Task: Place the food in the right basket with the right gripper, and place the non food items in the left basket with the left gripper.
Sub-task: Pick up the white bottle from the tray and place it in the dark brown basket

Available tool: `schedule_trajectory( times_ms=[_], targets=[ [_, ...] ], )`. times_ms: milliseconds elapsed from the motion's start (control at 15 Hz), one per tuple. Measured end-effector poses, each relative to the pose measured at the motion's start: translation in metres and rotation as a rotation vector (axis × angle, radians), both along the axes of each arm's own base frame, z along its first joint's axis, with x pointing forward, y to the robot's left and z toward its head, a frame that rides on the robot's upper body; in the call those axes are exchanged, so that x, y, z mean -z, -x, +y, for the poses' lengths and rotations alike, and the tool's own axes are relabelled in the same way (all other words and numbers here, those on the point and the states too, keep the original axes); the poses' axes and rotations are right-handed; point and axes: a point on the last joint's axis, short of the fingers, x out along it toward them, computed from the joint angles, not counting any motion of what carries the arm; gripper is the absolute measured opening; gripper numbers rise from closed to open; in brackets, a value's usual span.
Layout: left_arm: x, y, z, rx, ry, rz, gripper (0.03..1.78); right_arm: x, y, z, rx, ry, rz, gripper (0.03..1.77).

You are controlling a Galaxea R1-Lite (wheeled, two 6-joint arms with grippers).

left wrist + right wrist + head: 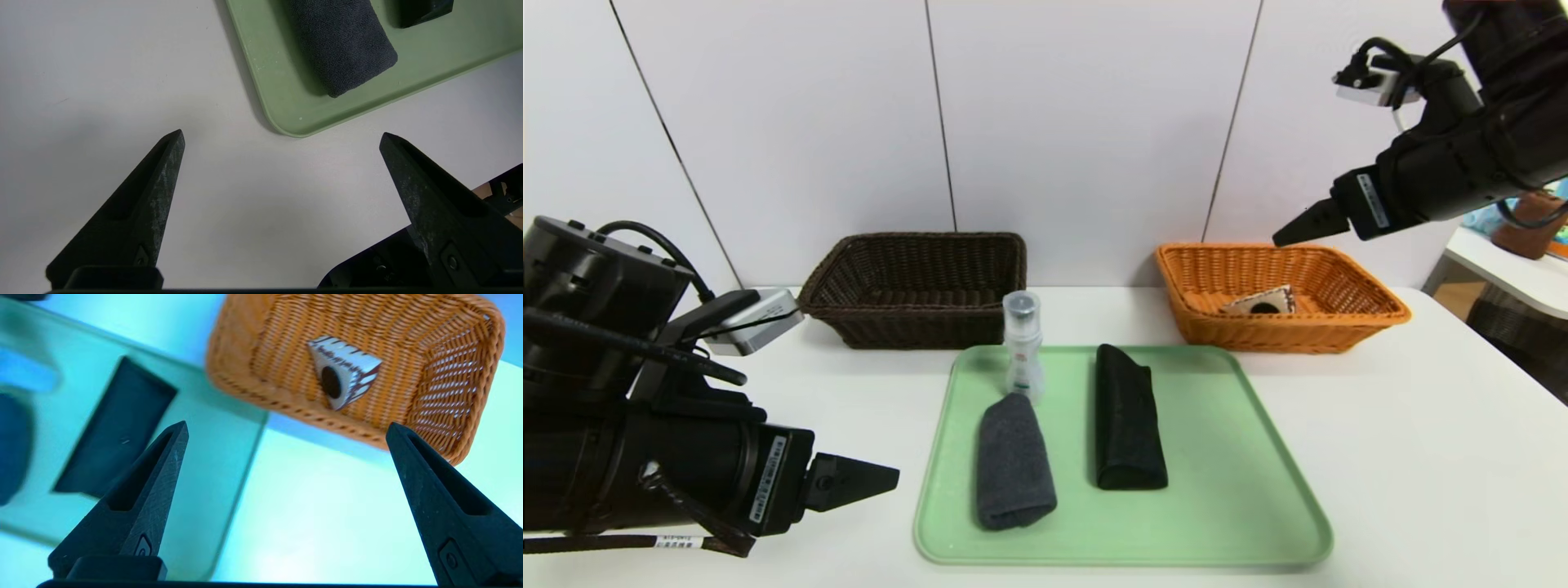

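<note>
1. Left claw [282, 131]: apart, over the surface [849, 539] beside the tray.
2. Dark brown basket [915, 314], behind the tray.
3. Green tray [1217, 523]: gray cloth [1015, 465], clear bottle [1023, 343], black item [1129, 420].
4. Orange basket [1282, 331], holding a triangular package [345, 371].
5. Right claw [287, 424]: apart, above the orange basket's area.

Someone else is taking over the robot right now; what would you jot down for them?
Left gripper: open, empty, beside the tray.
Right gripper: open, empty, above the orange basket.
Done: small triangular box in the orange basket.
Left, all on the tray: bottle, grey cloth, black pouch-like item. They look non-food, so probably brown basket, left gripper.
</note>
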Motion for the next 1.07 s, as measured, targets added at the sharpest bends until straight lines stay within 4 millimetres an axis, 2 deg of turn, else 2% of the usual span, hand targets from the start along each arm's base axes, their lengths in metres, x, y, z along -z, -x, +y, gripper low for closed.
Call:
schedule_trajectory(
  times_ms=[267, 467, 800, 1067],
  targets=[
    [-0.003, 0.004, 0.002, 0.000, 0.007, -0.011, 1.69, 0.004, 0.056, 0.005, -0.037, -0.039, 0.043, 1.69],
    [-0.002, 0.006, 0.003, 0.000, 0.010, -0.013, 1.69, 0.014, 0.093, 0.000, -0.048, -0.084, 0.071, 1.69],
    [-0.003, 0.008, 0.004, 0.003, 0.012, -0.018, 1.69, 0.043, 0.134, -0.014, -0.064, -0.127, 0.023, 1.69],
    [-0.002, 0.010, 0.004, 0.013, 0.013, -0.018, 1.69, 0.067, 0.156, -0.023, -0.071, -0.153, -0.006, 1.69]
  ],
)
